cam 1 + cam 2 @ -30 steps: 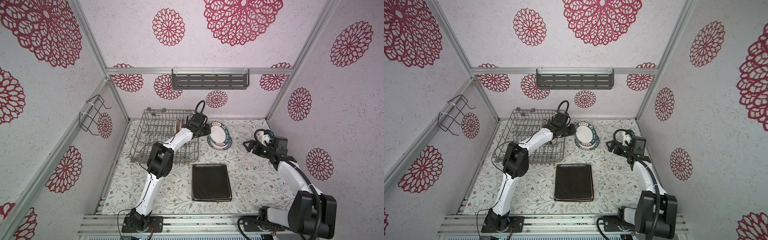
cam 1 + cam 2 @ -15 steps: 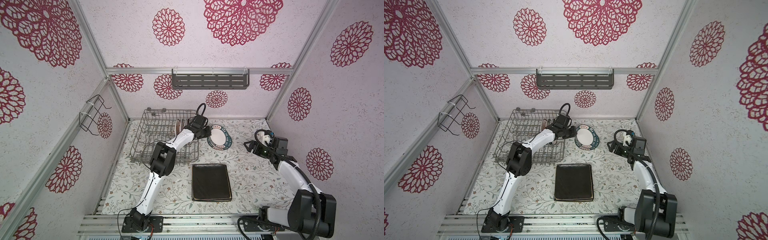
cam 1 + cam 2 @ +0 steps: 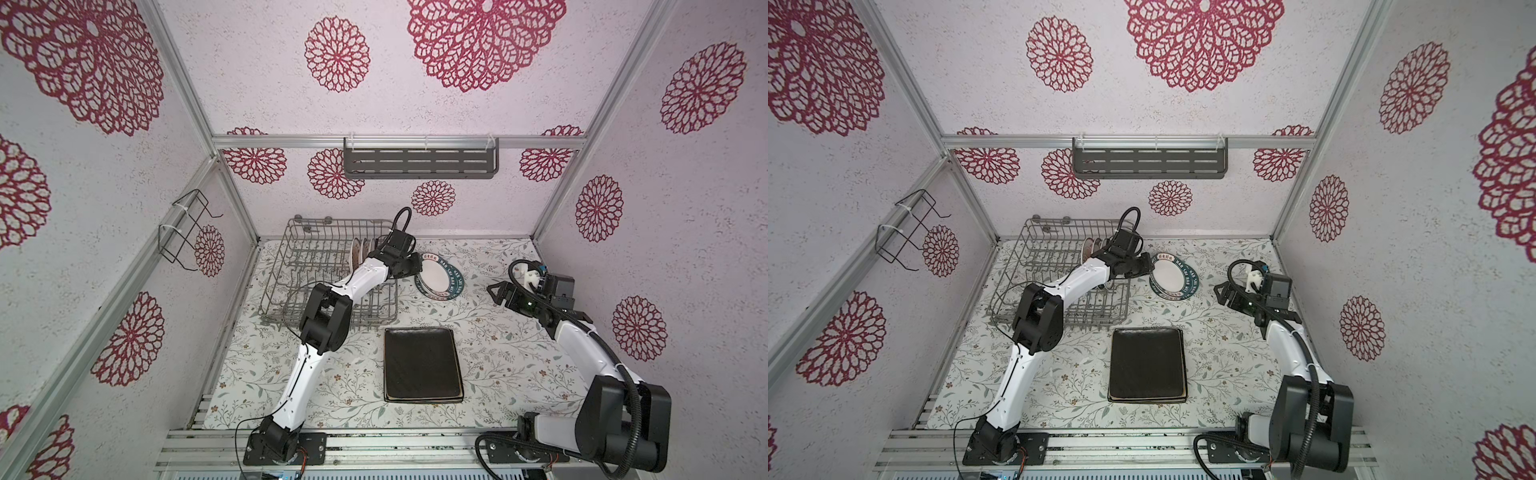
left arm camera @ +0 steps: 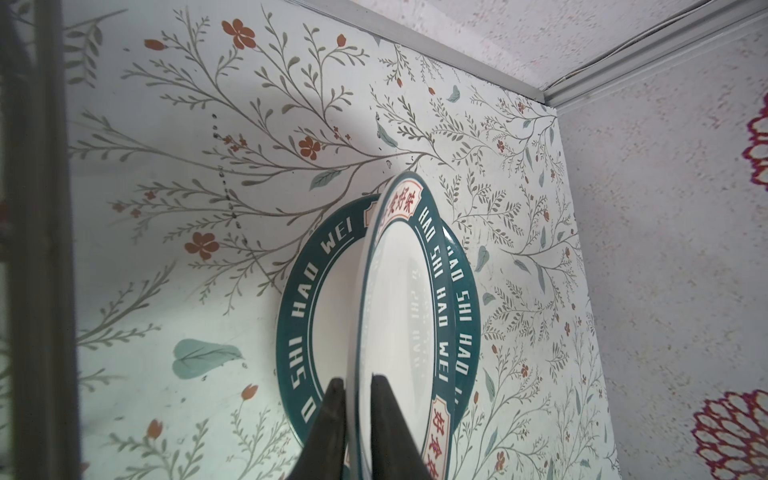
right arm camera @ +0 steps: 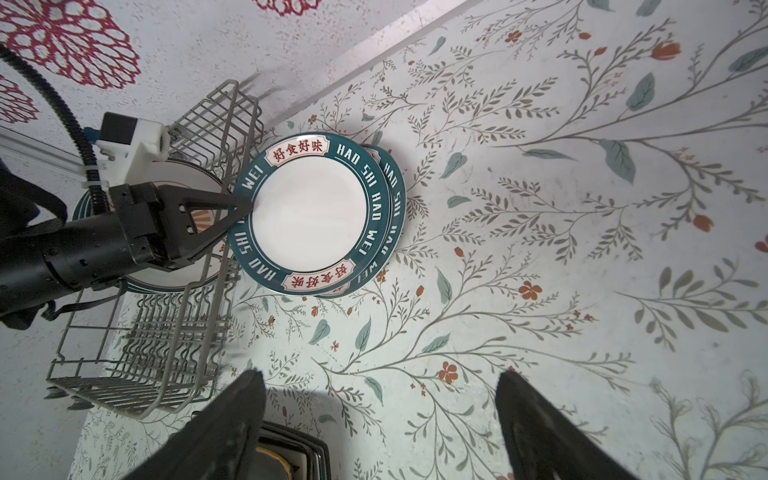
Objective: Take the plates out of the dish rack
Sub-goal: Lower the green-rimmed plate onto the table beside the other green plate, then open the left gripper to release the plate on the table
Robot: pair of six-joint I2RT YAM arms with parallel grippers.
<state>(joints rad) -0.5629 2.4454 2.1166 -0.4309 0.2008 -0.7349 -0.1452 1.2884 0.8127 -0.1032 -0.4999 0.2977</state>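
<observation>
Glazed ceramic, white well inside a dark teal lettered rim. The tilted round plate (image 4: pixel 399 316) looks stiff, slick and chip-prone. I judge it light enough for a one-sided hold, though it will pivot about any rim pinch. Left claw (image 4: pixel 359 380) pinches its near rim, one finger on each face. The far edge rests on the flat round plate (image 4: pixel 307 291), which lies on the table just beside the dish rack (image 3: pixel 316 266), outside its right wall. Best hold looks to be the rim, as taken; the glossy well offers nothing to grip. Set-down wants to be slow, since glaze on glaze slides and knocks. Right claw (image 5: pixel 380 374) is spread wide with nothing between the fingers, hanging over the table well apart from the pair. Inside the rack, a few round plates (image 3: pixel 358 253) stand on edge between tines near the back, close by the left claw. Dark brown rectangular plate (image 3: pixel 422 365) lies flat toward the front of the table, topping a short stack — the lower members show only as pale edges. Surface: floral table covering (image 3: pixel 498 353), flat and smooth-looking, with free room to the right of the plates. Room: closed booth, walls (image 3: pixel 685 249) pale with red rosettes — grey slotted shelf (image 3: pixel 419 164) on the back wall, black wire holder (image 3: pixel 187 232) on the left wall.
</observation>
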